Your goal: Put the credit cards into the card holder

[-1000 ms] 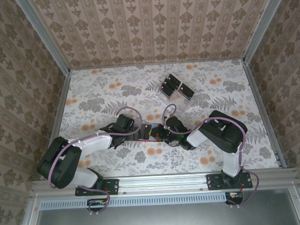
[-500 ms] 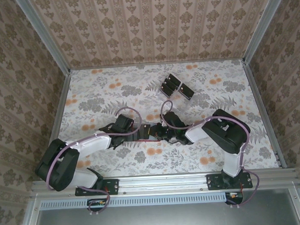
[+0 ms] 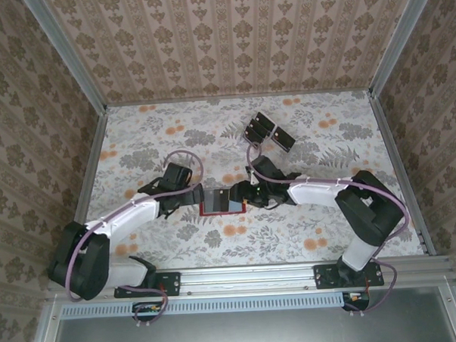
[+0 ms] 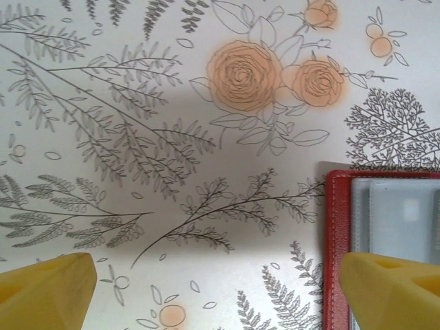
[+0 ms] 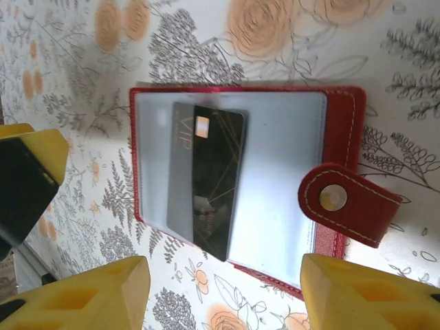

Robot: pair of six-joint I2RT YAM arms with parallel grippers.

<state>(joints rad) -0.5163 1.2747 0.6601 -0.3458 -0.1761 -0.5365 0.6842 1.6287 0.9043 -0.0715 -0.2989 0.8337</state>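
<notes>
At worktop (image 3: 136,145) centre the card holder (image 5: 285,158) lies open, one credit card (image 5: 206,182) askew across it. Right end effector (image 5: 223,295): partly spread, empty. Left end effector (image 4: 220,292): fully spread, empty. Insertion step, I judge; next, square and slide card in.

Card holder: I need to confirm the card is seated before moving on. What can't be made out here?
- Right wrist: whether the black card sits inside the clear pocket of the card holder or lies partly on top.
- Left wrist: most of the holder, cut off by the frame edge and a yellow fingertip.
- Top external: card details, too small.
</notes>
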